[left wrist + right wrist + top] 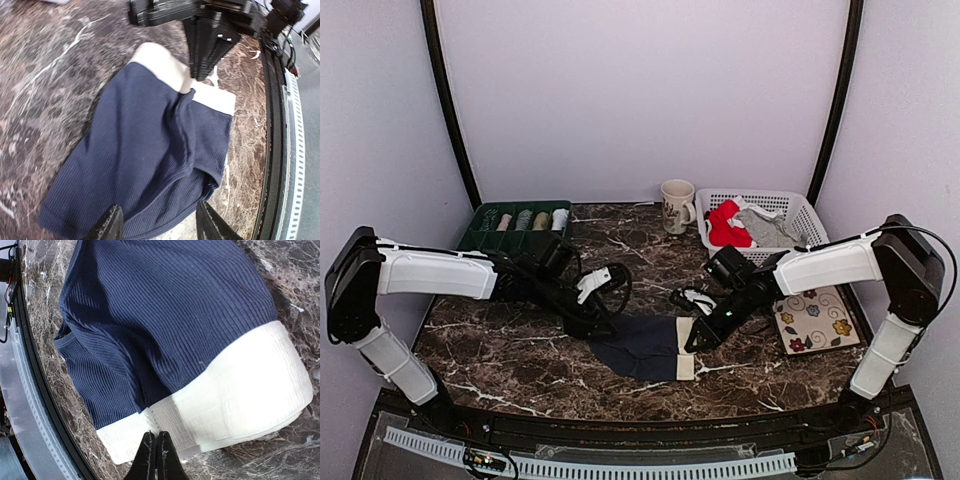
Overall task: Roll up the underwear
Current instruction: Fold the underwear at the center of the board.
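Observation:
The dark navy underwear (642, 345) with a white waistband (685, 362) lies flat on the marble table near the front centre. My left gripper (603, 325) is open at its left edge; in the left wrist view (160, 226) its two fingers straddle the navy leg hem (165, 220). My right gripper (694, 340) is shut, its tips (156, 452) resting on the white waistband (240, 390), with no cloth seen between them. The red underwear (725, 225) and light grey underwear (767, 228) lie in the white basket (800, 205).
A green tray (480, 228) holding several rolled cloths stands at the back left. A patterned mug (676, 205) stands next to the basket. A floral mat (815, 320) lies at the right. The table's front rail (30, 390) runs close to the garment.

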